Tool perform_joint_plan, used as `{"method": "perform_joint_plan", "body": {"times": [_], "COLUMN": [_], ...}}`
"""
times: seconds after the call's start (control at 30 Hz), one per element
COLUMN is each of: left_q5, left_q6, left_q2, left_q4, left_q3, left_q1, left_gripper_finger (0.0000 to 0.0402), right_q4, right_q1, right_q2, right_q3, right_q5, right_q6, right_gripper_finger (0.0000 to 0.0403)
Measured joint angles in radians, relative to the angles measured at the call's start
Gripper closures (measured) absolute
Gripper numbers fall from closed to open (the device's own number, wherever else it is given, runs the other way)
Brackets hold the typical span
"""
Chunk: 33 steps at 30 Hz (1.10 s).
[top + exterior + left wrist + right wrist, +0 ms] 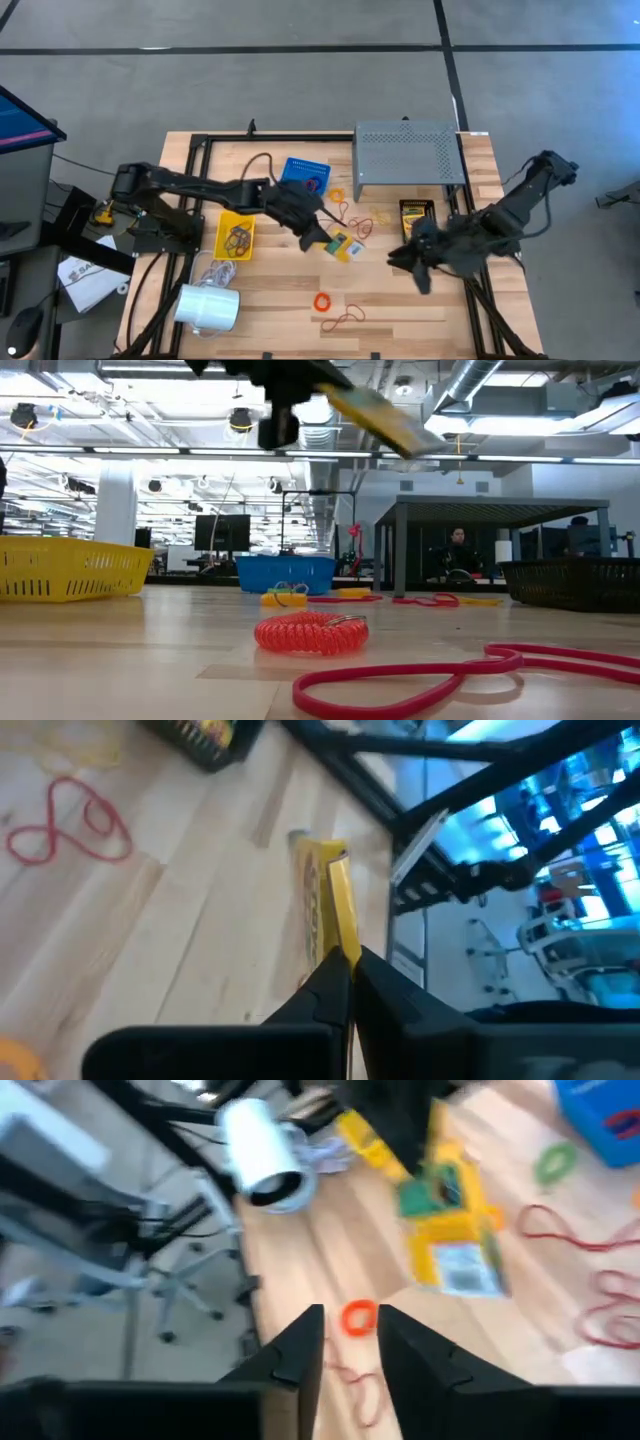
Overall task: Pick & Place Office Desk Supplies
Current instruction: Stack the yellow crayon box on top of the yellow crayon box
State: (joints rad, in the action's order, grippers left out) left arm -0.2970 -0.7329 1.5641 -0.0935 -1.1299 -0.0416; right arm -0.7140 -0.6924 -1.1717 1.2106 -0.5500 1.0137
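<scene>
At centre of the high view, the left claw [318, 238] grasps a crayon box [343, 246] above the worktop [400, 305]; the right claw [418, 268] is on the move at lower right. In the left wrist view, the box's long axis runs straight out from the clenched fingers [325, 985]. In the right wrist view, its own claw stands parted, empty.

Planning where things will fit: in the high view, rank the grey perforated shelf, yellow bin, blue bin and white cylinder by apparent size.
1. Grey perforated shelf, clearly largest.
2. White cylinder.
3. Yellow bin and blue bin look alike; the left arm covers part of each, so I won't rank them.
</scene>
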Motion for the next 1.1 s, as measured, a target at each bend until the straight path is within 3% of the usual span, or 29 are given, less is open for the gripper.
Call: {"method": "perform_joint_plan", "body": {"times": [0.3,0.47,0.7,1.1], "left_q5": [-0.016,-0.025,-0.073,-0.127], "left_q6": [0.022,0.022,0.018,0.010], "left_q2": [-0.113,-0.141,-0.146,-0.164], "left_q4": [-0.010,-0.008,0.022,0.040], "left_q3": [-0.001,0.000,0.000,0.000], "left_q1": [-0.020,-0.032,-0.052,-0.083], "left_gripper_finger": [0.0401,0.0401,0.0401,0.0401], "right_q4": [0.119,0.209,0.318,0.357], "right_q1": [0.144,0.219,0.325,0.460], "right_q2": [-0.027,-0.039,-0.101,-0.124], "right_q3": [0.000,0.001,0.000,0.000], "right_q5": [0.013,0.095,0.280,0.571], "right_q6": [-0.132,-0.204,-0.311,-0.446], "right_gripper_finger": [0.0211,0.0183,0.0186,0.0204]}}
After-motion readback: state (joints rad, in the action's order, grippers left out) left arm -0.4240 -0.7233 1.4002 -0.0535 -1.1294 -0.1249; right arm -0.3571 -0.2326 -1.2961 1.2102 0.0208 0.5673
